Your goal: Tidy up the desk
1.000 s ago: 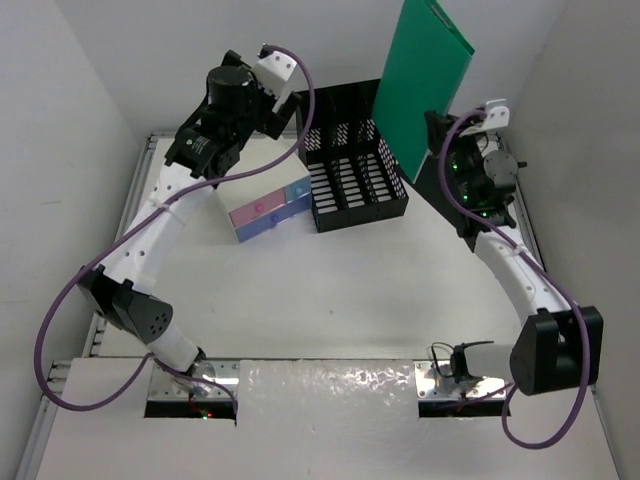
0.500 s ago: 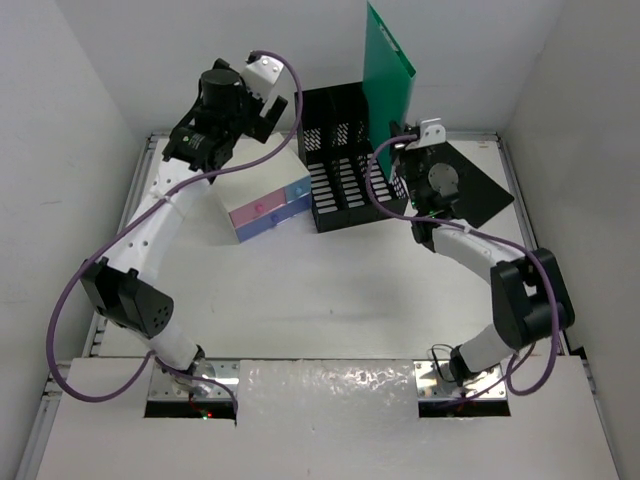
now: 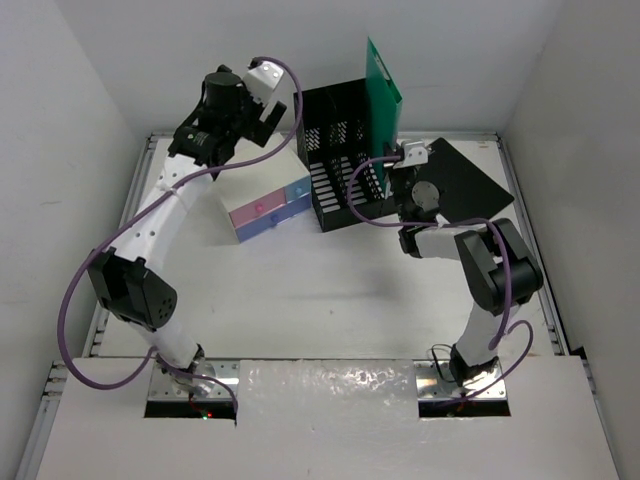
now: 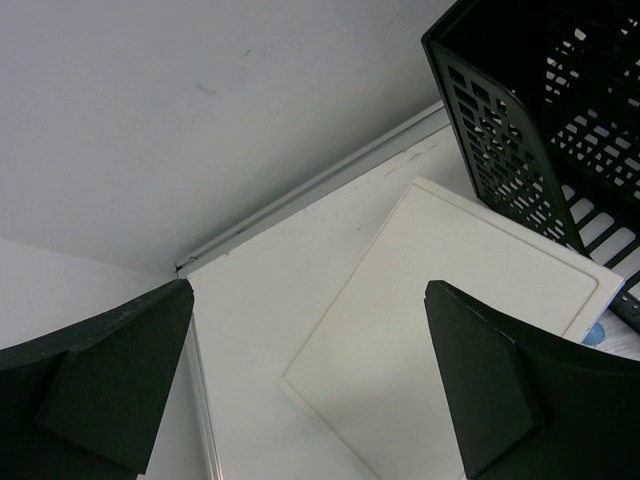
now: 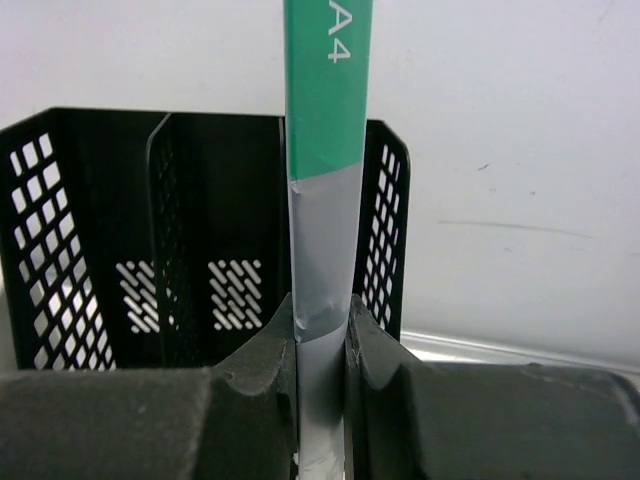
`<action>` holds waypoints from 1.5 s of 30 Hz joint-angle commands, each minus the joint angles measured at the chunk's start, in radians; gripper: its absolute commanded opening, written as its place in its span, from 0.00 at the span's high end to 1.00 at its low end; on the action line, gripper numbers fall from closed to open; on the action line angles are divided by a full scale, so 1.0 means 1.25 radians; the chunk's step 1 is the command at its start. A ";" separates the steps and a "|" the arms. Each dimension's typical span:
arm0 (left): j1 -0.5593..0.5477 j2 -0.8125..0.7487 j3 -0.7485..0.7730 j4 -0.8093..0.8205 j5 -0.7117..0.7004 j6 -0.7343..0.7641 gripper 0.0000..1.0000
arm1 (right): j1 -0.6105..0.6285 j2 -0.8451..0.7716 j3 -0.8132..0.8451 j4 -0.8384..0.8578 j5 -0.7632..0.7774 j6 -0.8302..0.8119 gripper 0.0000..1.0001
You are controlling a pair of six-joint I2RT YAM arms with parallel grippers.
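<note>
Right gripper [image 5: 320, 330]: clamped on upright green A4 folder [image 5: 328, 90], at right side of black mesh file rack [image 3: 345, 150], upper centre. Left gripper [image 4: 308, 320]: jaws wide apart, empty, over drawer box [image 3: 265, 205], upper left. Desk [image 3: 330, 290]: white, spanning frame centre beneath all.

Plain white walls on three sides: back wall [image 3: 300, 50], left wall [image 3: 50, 160], right wall [image 3: 590, 130]. Matte finish. Light even, diffuse; shadows soft. Faint dark scuffs [image 5: 510, 226] on paint.

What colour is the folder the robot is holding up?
The folder is green, with a grey strip low down; the right wrist view shows it best.
</note>
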 commanded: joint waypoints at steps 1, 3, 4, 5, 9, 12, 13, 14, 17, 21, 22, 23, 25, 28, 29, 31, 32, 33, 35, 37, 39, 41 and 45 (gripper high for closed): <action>0.009 -0.008 -0.005 0.037 0.011 0.006 0.00 | 0.005 0.055 -0.003 0.261 0.013 0.006 1.00; 0.010 -0.005 -0.008 0.037 0.010 0.010 0.00 | 0.005 0.057 0.004 0.253 0.014 0.015 1.00; 0.010 -0.004 -0.007 0.037 0.010 0.010 0.00 | 0.006 0.057 0.006 0.254 0.014 0.016 1.00; 0.010 0.000 -0.005 0.037 0.010 0.010 0.00 | 0.006 0.058 0.008 0.263 0.014 0.016 1.00; 0.010 0.008 0.001 0.035 0.015 0.007 0.00 | 0.006 0.074 0.034 0.261 0.011 0.005 1.00; 0.011 0.010 0.001 0.034 0.018 0.006 0.01 | 0.006 0.087 0.054 0.251 -0.001 -0.028 1.00; 0.011 0.008 -0.004 0.035 0.018 0.005 0.00 | 0.006 0.091 0.048 0.249 0.001 -0.025 1.00; 0.011 0.004 -0.009 0.037 0.017 0.006 0.00 | 0.006 0.091 0.039 0.239 0.008 -0.020 1.00; 0.011 -0.004 -0.023 0.035 0.017 0.017 0.01 | 0.006 0.063 -0.005 0.166 0.015 -0.007 1.00; 0.013 0.000 -0.029 0.033 0.026 0.027 0.00 | 0.006 -0.058 -0.031 -0.115 0.004 0.018 0.32; 0.013 0.001 -0.030 0.029 0.028 0.027 0.00 | 0.006 -0.096 -0.013 -0.207 0.006 0.016 0.28; 0.013 0.002 -0.030 0.027 0.040 0.027 0.00 | 0.005 -0.175 0.000 -0.389 0.010 0.011 0.20; 0.013 0.002 -0.029 0.023 0.050 0.027 0.00 | -0.010 -0.247 0.047 -0.563 0.036 0.005 0.09; 0.011 0.002 -0.029 0.011 0.077 0.028 0.00 | -0.144 -0.364 0.130 -0.927 -0.001 0.098 0.06; 0.013 0.002 -0.030 0.008 0.081 0.029 0.00 | -0.145 -0.364 0.146 -0.965 -0.044 0.134 0.07; 0.013 0.001 -0.032 0.005 0.087 0.034 0.00 | -0.263 -0.369 0.191 -1.022 -0.152 0.212 0.20; 0.013 0.000 -0.034 0.005 0.087 0.035 0.00 | -0.288 -0.355 0.208 -1.055 -0.171 0.224 0.32; 0.013 0.000 -0.036 0.005 0.087 0.037 0.00 | -0.335 -0.308 0.252 -1.066 -0.182 0.250 0.44; 0.013 -0.005 -0.041 0.007 0.083 0.042 0.00 | -0.355 -0.241 0.308 -1.073 -0.194 0.273 0.79; 0.013 -0.009 -0.050 0.010 0.076 0.044 0.00 | -0.359 -0.105 0.425 -1.114 -0.192 0.298 0.79; 0.011 -0.012 -0.057 0.011 0.071 0.045 0.00 | -0.357 0.004 0.596 -1.159 -0.187 0.326 0.53; 0.013 -0.021 -0.067 0.016 0.063 0.046 0.00 | -0.359 0.148 0.684 -1.190 -0.175 0.359 0.47; 0.011 -0.031 -0.091 0.018 0.049 0.054 0.00 | -0.359 0.312 0.838 -1.161 -0.084 0.433 0.38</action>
